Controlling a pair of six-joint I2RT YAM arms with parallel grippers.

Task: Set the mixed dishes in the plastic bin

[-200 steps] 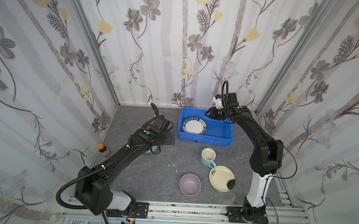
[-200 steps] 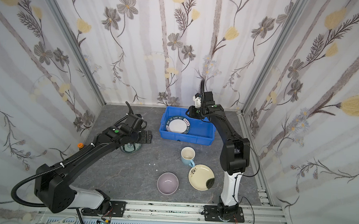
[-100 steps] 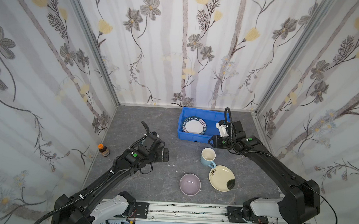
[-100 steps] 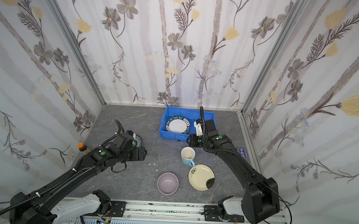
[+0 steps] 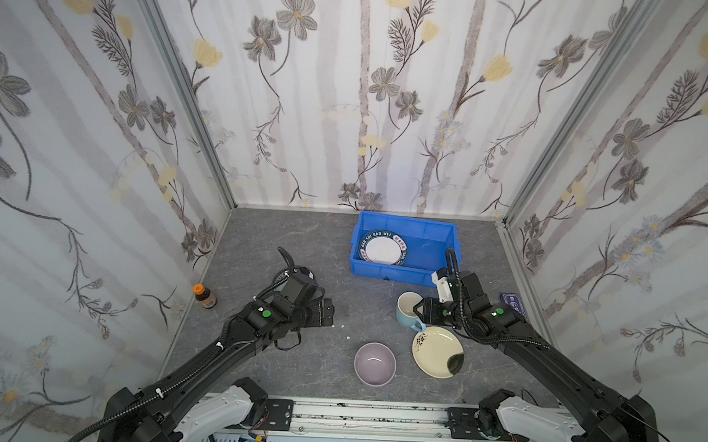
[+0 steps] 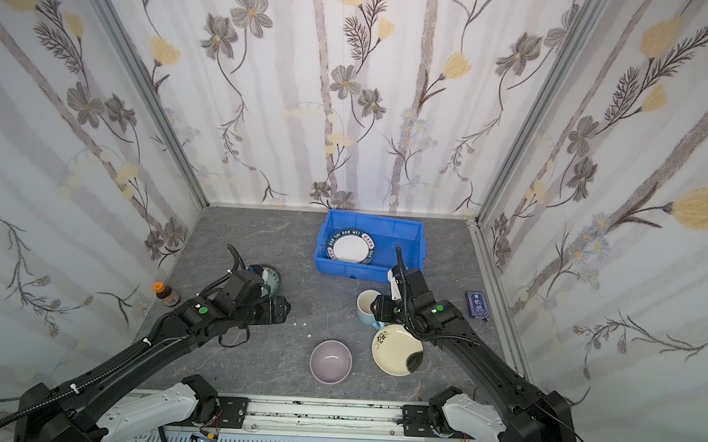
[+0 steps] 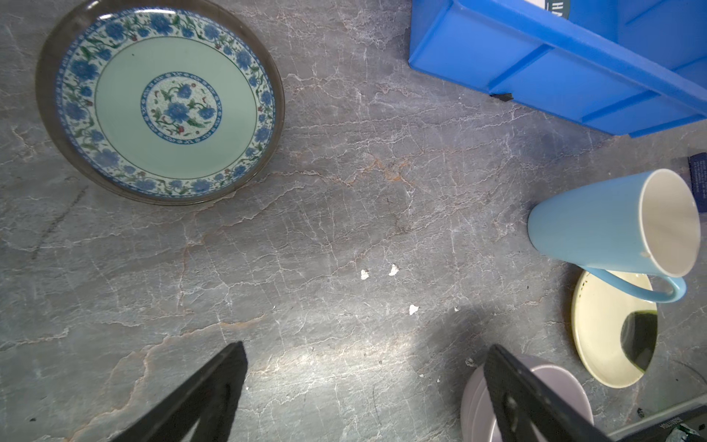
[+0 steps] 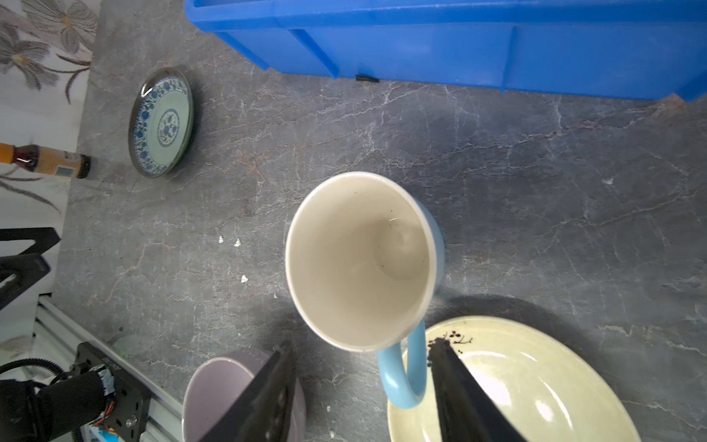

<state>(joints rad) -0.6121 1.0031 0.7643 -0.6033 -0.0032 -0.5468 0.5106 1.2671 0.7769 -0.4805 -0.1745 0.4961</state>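
Observation:
The plastic bin (image 5: pixel 406 222) (image 6: pixel 373 217) stands at the back with one dark-rimmed plate (image 5: pixel 383 248) (image 6: pixel 350 247) inside. On the table are a light-blue mug (image 5: pixel 409 310) (image 8: pixel 359 260), a cream plate (image 5: pixel 437 351) (image 8: pixel 516 379) and a lilac bowl (image 5: pixel 374 363) (image 6: pixel 331 361). A teal-patterned plate (image 7: pixel 160 101) (image 6: pixel 272 278) lies at the left, partly under my left arm in both top views. My right gripper (image 8: pixel 362 344) (image 5: pixel 420 310) is open with its fingers on either side of the mug's handle. The left gripper (image 7: pixel 365 346) (image 5: pixel 326 312) hangs wide open over bare table, holding nothing.
A small brown bottle (image 5: pixel 204 296) (image 8: pixel 46 160) with an orange cap stands by the left wall. A dark blue card pack (image 5: pixel 512 303) lies near the right wall. White crumbs (image 7: pixel 382 271) dot the table's middle. Walls close in three sides.
My right arm has come back from over the bin to the mug, and its jaws have widened. The left arm has drawn back from the teal plate toward the front, still open.

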